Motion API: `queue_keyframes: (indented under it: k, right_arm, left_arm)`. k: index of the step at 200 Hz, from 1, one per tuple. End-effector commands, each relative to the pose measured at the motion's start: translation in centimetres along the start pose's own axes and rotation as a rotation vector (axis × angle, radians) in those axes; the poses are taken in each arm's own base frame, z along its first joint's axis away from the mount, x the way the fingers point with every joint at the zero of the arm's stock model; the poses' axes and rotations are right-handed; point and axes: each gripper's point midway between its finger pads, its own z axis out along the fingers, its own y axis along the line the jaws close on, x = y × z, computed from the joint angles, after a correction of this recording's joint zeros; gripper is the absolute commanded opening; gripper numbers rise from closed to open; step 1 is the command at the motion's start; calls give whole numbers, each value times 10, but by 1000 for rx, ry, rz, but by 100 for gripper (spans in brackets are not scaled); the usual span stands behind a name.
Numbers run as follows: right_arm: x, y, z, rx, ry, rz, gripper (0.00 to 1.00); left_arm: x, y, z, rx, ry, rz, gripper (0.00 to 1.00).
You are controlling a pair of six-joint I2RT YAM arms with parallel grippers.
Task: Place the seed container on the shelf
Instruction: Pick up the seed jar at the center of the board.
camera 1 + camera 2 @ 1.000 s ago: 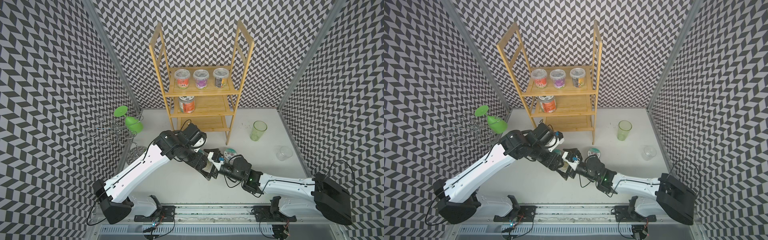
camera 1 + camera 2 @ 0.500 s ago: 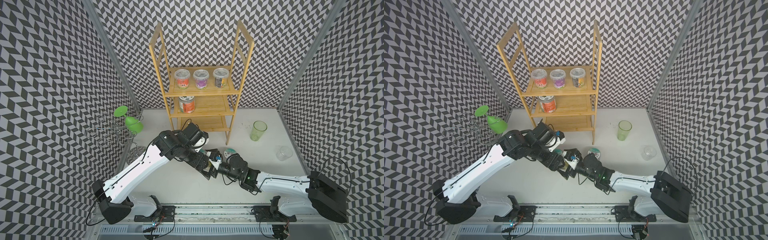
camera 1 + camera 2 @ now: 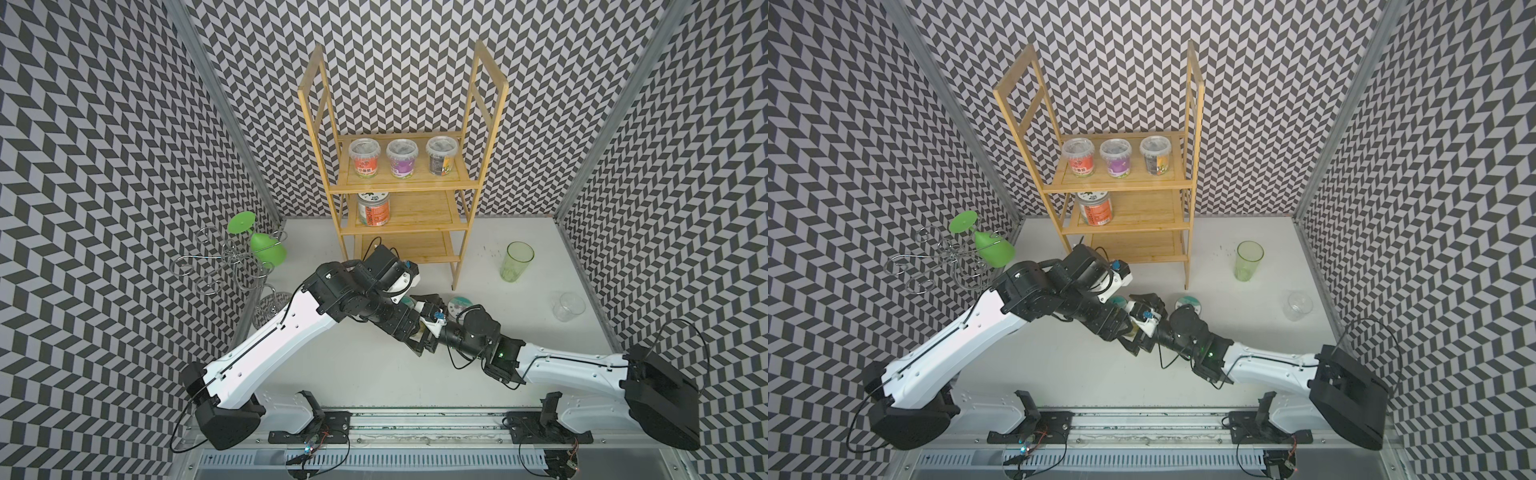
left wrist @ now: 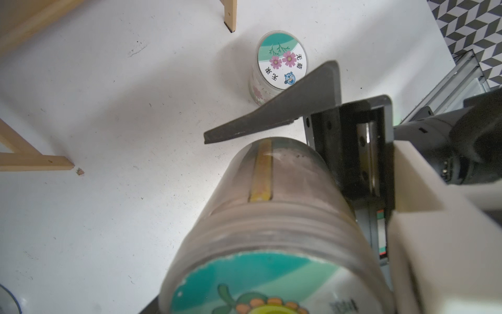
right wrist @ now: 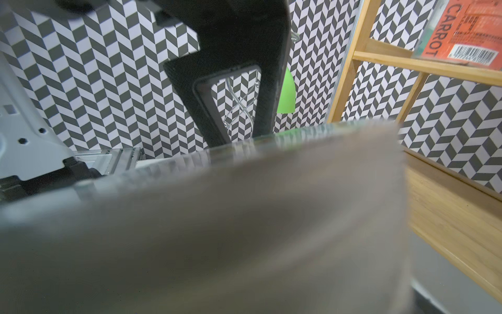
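The seed container (image 4: 271,217), a clear jar with a teal sunflower lid, is held roughly upright off the table with my left gripper (image 3: 417,328) shut on it. In both top views the arms hide nearly all of it. My right gripper (image 3: 424,322) is open, one grey finger (image 4: 285,108) alongside the jar's far end. In the right wrist view the blurred jar (image 5: 244,217) fills the frame below a black left finger (image 5: 231,81). The bamboo shelf (image 3: 419,208) (image 3: 1142,212) stands at the back, beyond both grippers.
Three jars sit on the shelf's top board and a carrot jar (image 3: 374,208) on the middle one. A flower-lidded jar (image 3: 459,305) stands by the right wrist. A green tumbler (image 3: 517,262), a clear glass (image 3: 568,306) and a wire stand (image 3: 232,266) with a green glass are nearby.
My right arm has slid left, bringing its open jaws further around the jar's end. The left arm and the jar have stayed put.
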Motion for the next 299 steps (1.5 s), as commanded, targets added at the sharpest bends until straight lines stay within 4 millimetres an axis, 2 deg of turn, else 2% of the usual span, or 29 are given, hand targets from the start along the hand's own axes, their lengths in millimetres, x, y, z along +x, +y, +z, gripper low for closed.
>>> queue_keyframes:
  k: [1, 35, 49, 65, 84, 136, 204, 251, 299]
  right_arm:
    - [-53, -15, -8, 49, -155, -28, 99]
    - [-62, -16, -7, 51, -170, -34, 98]
    - [-64, -16, -8, 51, -175, -32, 91]
    - [-66, -18, -10, 57, -180, -26, 76]
    - [-68, -19, -13, 63, -189, -23, 69]
    - [-71, -21, -20, 75, -196, -29, 66]
    - [-67, -21, -23, 82, -184, -24, 63]
    - [-60, -24, -23, 95, -161, -24, 63]
    - [-56, -30, -25, 122, -141, -18, 63]
  left_arm:
    - [5, -7, -1, 33, 6, 9, 80]
    - [9, -5, 3, 31, 22, 2, 80]
    - [11, -4, 4, 25, 31, -1, 80]
    - [14, -2, 5, 16, 42, -5, 82]
    - [14, -1, 6, 10, 42, -8, 85]
    - [15, 2, 1, -14, 47, -16, 99]
    - [4, 5, -17, -45, -27, -1, 100]
    - [-7, 4, -48, -57, -141, 36, 99]
    - [-2, -5, -71, -4, -203, 61, 100]
